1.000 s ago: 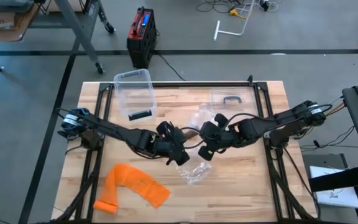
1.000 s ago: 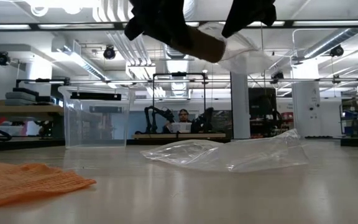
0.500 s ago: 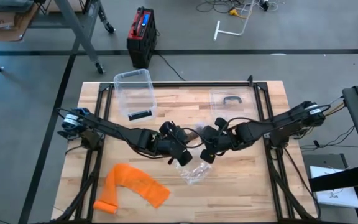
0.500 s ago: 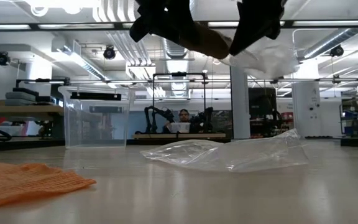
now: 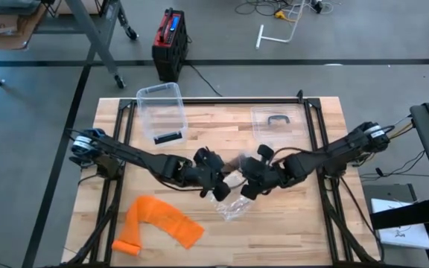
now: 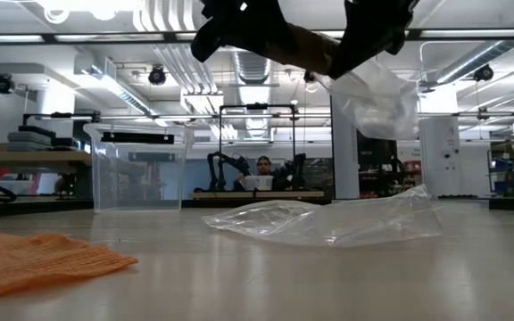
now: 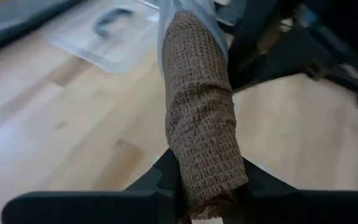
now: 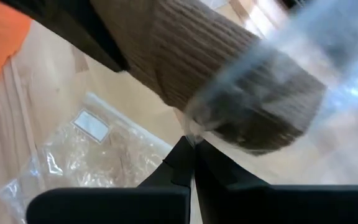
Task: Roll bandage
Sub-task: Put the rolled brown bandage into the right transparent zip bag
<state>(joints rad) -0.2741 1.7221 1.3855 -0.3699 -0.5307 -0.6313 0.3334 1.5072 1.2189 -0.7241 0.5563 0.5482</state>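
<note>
Left gripper [image 7: 207, 186] clamped on brown bandage roll [image 7: 201, 118], held above table [image 5: 296, 212], right gripper [image 8: 191, 152] pinched shut on clear bag [image 6: 377, 94] over roll's far end, second bag [image 6: 328, 218] lay below, orange cloth [image 5: 159, 223] near front-left corner.

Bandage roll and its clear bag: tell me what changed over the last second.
The two grippers drew closer above mid-table. The left gripper keeps the bandage roll clamped; the right gripper, shut on the clear bag, has drawn it partly off the roll, so it hangs lower. The orange cloth, bin and second bag stayed put.
</note>
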